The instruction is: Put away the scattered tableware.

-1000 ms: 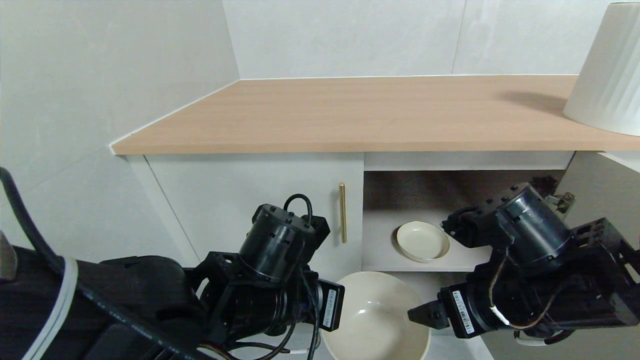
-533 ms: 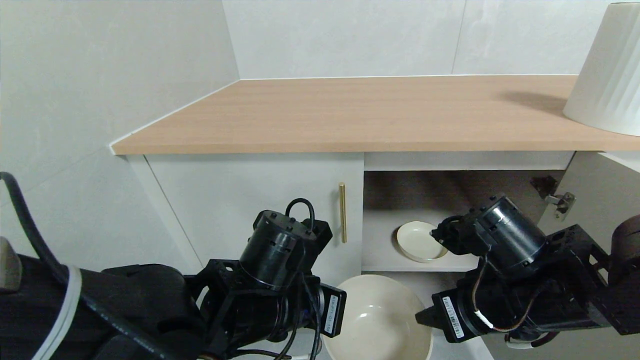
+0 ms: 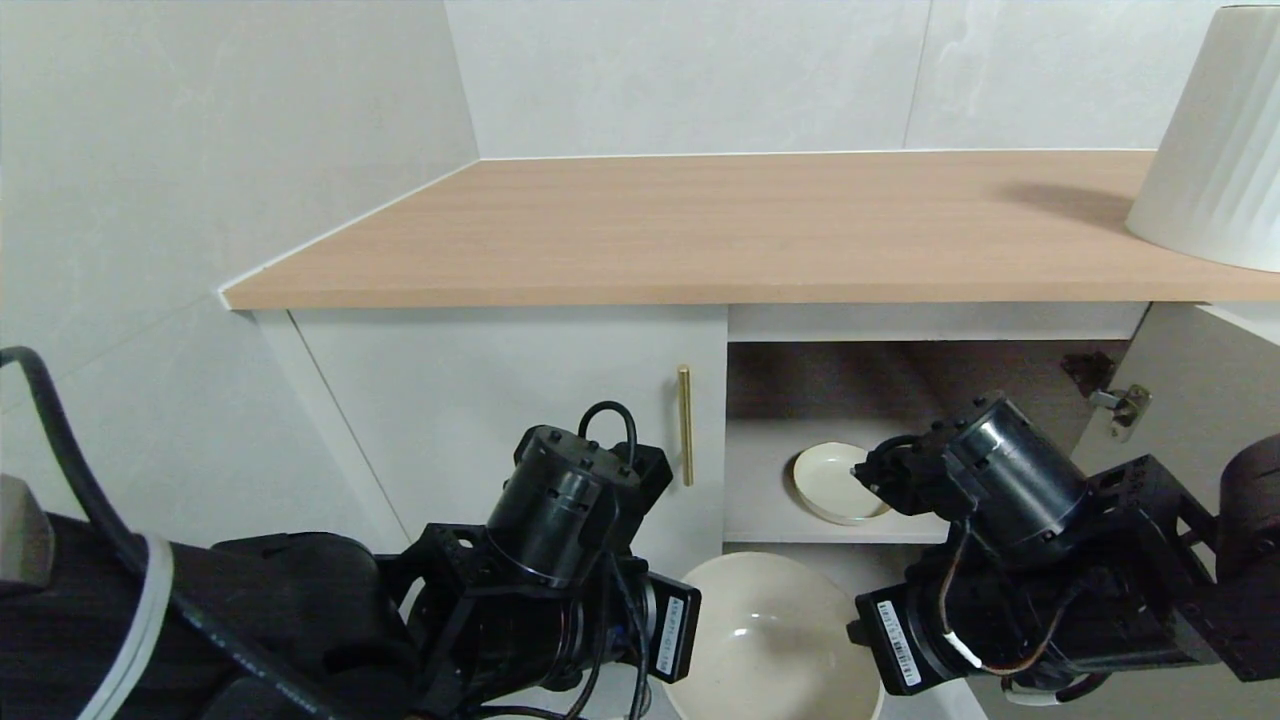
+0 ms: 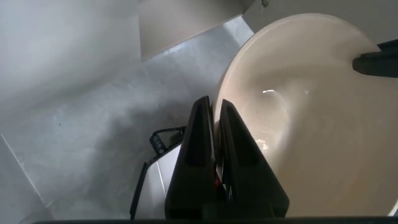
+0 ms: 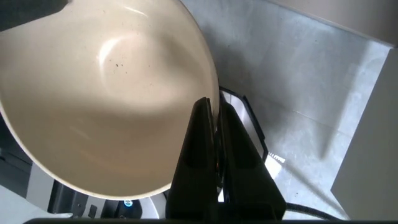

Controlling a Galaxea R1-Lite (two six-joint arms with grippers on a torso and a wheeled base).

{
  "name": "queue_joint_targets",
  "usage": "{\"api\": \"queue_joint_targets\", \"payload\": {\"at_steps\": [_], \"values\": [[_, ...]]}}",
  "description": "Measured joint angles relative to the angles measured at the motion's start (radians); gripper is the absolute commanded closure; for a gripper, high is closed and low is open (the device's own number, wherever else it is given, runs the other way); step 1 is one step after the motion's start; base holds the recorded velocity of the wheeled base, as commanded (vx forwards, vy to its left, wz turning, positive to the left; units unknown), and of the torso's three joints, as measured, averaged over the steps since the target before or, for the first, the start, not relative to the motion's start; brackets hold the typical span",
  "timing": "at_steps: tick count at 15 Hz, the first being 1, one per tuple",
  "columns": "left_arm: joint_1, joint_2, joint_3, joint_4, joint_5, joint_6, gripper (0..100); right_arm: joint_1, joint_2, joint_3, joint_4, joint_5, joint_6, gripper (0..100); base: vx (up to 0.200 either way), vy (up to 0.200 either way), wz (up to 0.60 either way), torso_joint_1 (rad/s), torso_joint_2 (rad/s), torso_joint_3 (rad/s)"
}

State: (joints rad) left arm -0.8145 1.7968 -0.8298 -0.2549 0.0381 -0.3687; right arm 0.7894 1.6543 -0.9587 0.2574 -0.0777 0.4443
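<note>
Tightly: left gripper [image 4: 214, 107], bowl [image 3: 768, 640], right gripper [image 5: 213, 109]

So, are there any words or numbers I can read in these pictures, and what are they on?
The left-arm sticker: a barcode and tiny print, too small to read.
The right-arm sticker: a barcode and tiny print, too small to read.
The bowl, small plate, cupboard door and countertop: no writing on them.
</note>
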Motion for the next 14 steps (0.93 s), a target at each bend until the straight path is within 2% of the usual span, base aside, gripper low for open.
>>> {"api": "queue_joint_targets", "payload": {"at_steps": [1, 10, 12, 14], "values": [[0.0, 0.0, 0.0, 0.0, 0.0, -0.001, 0, 0.001, 0.002, 0.001, 0.0, 0.0, 0.0, 100, 0.0, 0.0, 0.0, 0.0, 0.0, 0.0], [0.001, -0.005, -0.001, 0.0, 0.003, -0.004, 0, 0.0, 0.03, 0.003, -0.016, -0.006, 0.003, 100, 0.0, 0.0, 0.0, 0.0, 0.0, 0.0], [0.001, -0.005, -0.002, 0.0, 0.002, -0.005, 0, -0.001, 0.04, 0.027, -0.091, -0.012, 0.003, 100, 0.0, 0.0, 0.0, 0.0, 0.0, 0.0], [0.001, -0.006, -0.002, 0.0, 0.003, -0.005, 0, -0.007, 0.053, 0.074, -0.237, -0.038, 0.003, 100, 0.0, 0.0, 0.0, 0.0, 0.0, 0.0]]}}
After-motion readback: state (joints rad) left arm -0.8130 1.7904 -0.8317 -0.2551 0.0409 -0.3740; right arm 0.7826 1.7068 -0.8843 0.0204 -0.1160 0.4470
